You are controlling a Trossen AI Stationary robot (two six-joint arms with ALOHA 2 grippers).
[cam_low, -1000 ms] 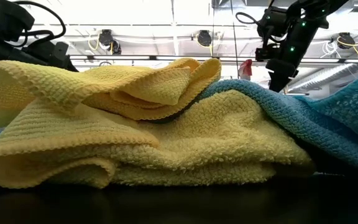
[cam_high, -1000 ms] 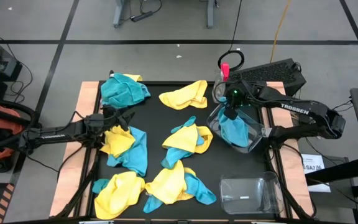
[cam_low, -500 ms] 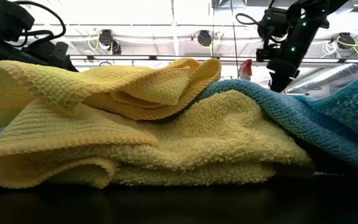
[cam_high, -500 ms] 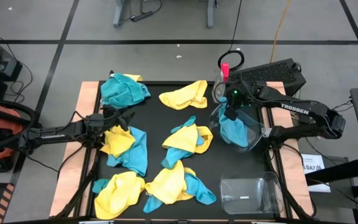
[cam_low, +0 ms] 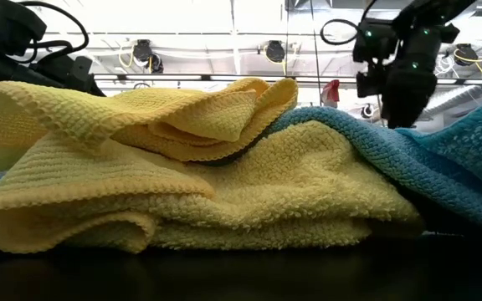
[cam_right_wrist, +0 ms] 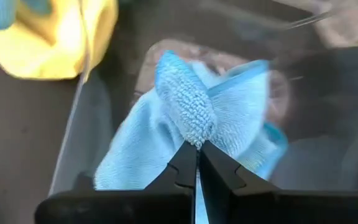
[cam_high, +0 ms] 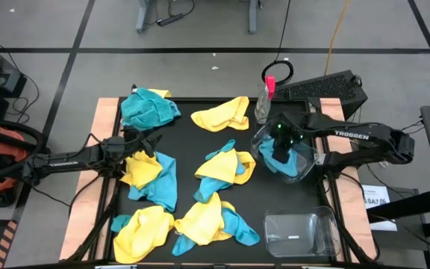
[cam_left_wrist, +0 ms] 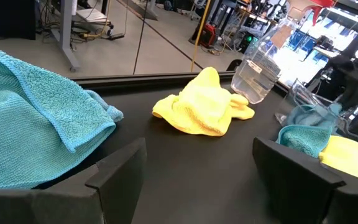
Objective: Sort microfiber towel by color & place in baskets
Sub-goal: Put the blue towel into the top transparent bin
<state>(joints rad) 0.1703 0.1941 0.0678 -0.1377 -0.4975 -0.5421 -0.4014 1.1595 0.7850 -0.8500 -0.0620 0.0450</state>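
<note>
The right gripper (cam_right_wrist: 197, 149), on the arm lettered "TROSSEN" (cam_high: 349, 134), was pressed together on a fold of the blue towel (cam_right_wrist: 185, 112) inside the upper clear basket (cam_high: 304, 163). The second basket (cam_high: 298, 233), with a small white label too small to read, sat near the table's front edge. The left gripper (cam_left_wrist: 194, 165) hung spread wide above the black table (cam_left_wrist: 185, 168), among yellow and blue towels

Two clear plastic baskets stand on the table's right side. The farther basket (cam_high: 304, 166) holds a crumpled blue towel (cam_high: 281, 161), pinched at a raised fold by the right tool (cam_right_wrist: 197, 155). The nearer basket (cam_high: 298, 233) sits upright. Yellow towels (cam_high: 221, 113) and blue towels (cam_high: 149, 107) lie scattered, several overlapping in mixed heaps.
</note>
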